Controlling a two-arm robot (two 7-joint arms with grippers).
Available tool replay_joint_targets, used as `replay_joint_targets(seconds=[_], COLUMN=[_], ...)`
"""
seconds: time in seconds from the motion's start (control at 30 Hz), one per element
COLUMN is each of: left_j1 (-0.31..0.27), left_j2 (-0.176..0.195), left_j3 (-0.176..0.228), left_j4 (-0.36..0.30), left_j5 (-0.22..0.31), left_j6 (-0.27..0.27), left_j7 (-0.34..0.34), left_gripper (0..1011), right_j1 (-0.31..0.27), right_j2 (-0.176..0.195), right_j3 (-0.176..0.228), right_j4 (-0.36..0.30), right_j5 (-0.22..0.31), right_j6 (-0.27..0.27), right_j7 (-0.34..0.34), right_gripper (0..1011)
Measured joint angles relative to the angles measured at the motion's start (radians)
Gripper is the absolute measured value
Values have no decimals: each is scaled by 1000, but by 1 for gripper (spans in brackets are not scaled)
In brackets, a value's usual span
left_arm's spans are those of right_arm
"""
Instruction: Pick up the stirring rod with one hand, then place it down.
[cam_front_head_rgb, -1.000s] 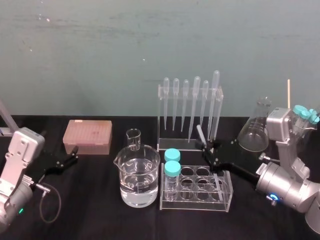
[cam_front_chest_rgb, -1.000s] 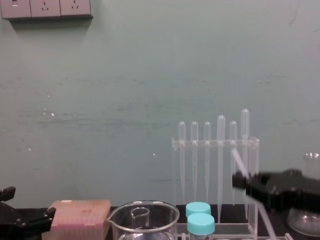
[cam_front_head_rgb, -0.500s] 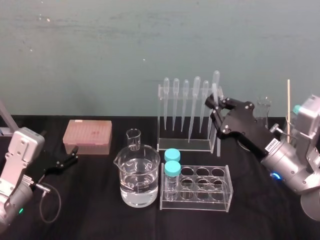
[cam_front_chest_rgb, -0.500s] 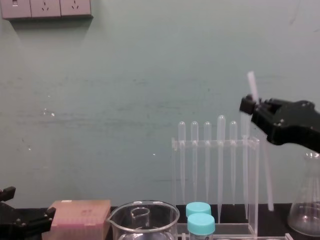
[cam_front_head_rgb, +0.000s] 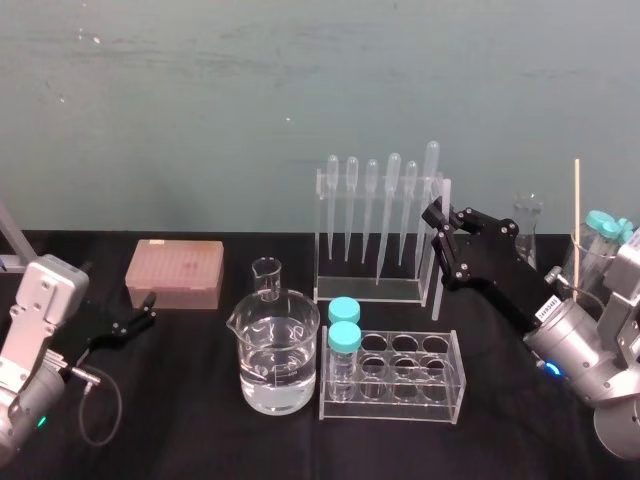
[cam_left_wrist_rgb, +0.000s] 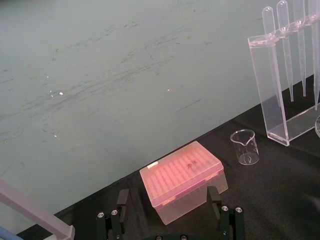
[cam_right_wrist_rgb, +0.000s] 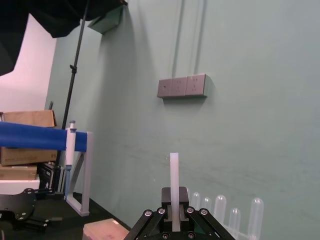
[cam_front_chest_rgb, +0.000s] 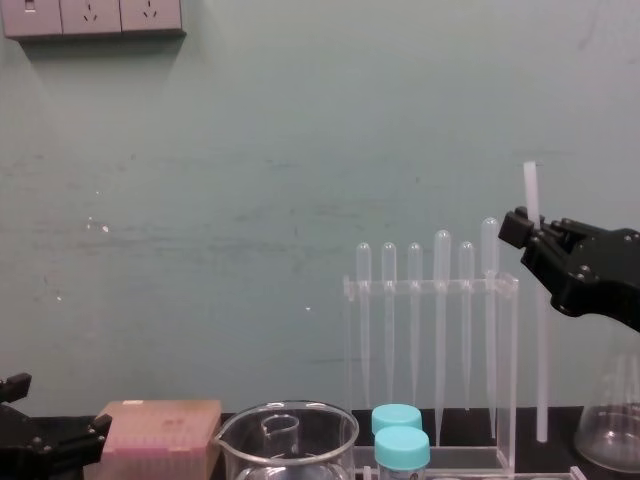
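Right gripper (cam_front_chest_rgb: 520, 228): we log it at the right of the chest view, fingers clamped on the stirring rod (cam_front_chest_rgb: 541, 370) near its top.
Stirring rod: upright, just right of the pipette rack (cam_front_head_rgb: 378, 290); we cannot tell whether its lower end touches the table (cam_front_head_rgb: 200, 440).
Left gripper (cam_front_head_rgb: 140, 312): low at the head view's left, fingers apart, near the pink box (cam_front_head_rgb: 175, 272).

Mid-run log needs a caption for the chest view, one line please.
Black right gripper holds the thin translucent-white stirring rod upright beside the clear acrylic pipette rack.
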Motion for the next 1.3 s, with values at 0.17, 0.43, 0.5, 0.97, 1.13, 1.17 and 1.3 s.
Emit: replay_joint_targets(seconds=[0.17,0.43,0.5,0.97,1.13,1.17,1.3], left_j1=[0,0,0,0,0,0,0], left_j2=[0,0,0,0,0,0,0], left_j3=[0,0,0,0,0,0,0], left_j4=[0,0,0,0,0,0,0], left_j5=[0,0,0,0,0,0,0], left_j6=[0,0,0,0,0,0,0], left_j7=[0,0,0,0,0,0,0], left_gripper=[1000,1000,1000,1000,1000,1000,1000], right_j1=[-3,-2,-2,-1,-1,-1,-1], right_j2=[-2,-2,-1,0,0,0,0], right_j3=[5,3,3,1,0,0,0], right_j4=[0,0,0,-1,-1,-1,-1], right_j5=[2,1,1,1,0,0,0], right_j6=[12,9,8,6,5,5,4], right_j7=[0,0,0,0,0,0,0], right_gripper=[72,71,72,72,71,72,71])
